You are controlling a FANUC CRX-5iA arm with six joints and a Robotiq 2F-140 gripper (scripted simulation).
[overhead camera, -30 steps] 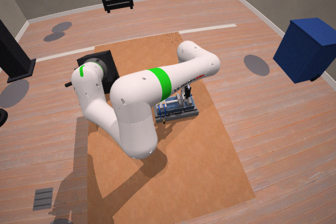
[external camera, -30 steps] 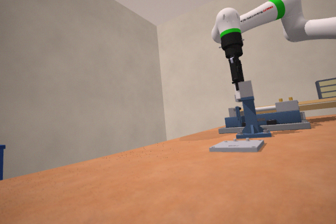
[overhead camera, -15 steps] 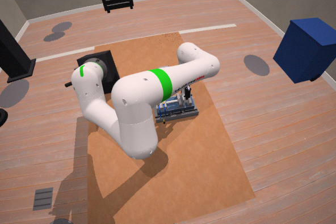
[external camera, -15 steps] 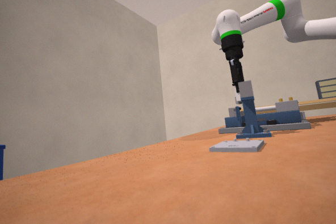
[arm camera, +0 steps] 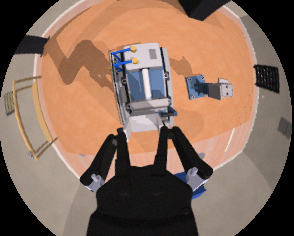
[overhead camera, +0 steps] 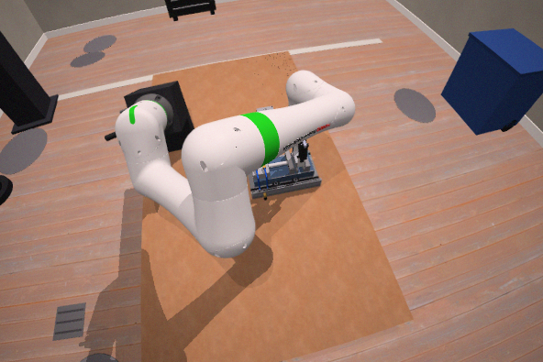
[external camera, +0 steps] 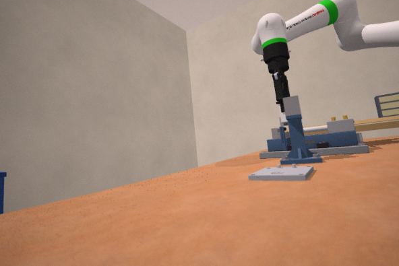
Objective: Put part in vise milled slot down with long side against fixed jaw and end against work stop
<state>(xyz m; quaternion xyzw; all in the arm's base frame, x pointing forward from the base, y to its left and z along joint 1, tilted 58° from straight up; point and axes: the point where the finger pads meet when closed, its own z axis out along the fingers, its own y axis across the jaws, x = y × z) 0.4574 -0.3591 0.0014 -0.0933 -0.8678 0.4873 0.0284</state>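
The orange table top fills the lower half of the exterior view and runs as a long strip down the middle of the top view, with wooden floor on both sides. The white arm reaches from its black base at centre left of the top view across to the centre, covering most of the fixtures under it.

The vise lies in the upper middle of the wrist view, its long axis running up and down the frame, with bare table to its left and above it. To the right of the vise and apart from it stands the V-block, a blue foot with a grey head. In the exterior view the V-block stands in front of the vise, and the grey infeed plate lies just in front of the V-block at lower right, with nothing on it.

The gripper points down over the lower end of the vise in the wrist view. Its fingers are clamped on the part, a pale grey block that sits between the fingertips and overlaps the vise's near end. Whether the part touches the vise cannot be told. In the exterior view the V-block's grey head hides the fingertips and most of the part, and the slot's facing cannot be made out.
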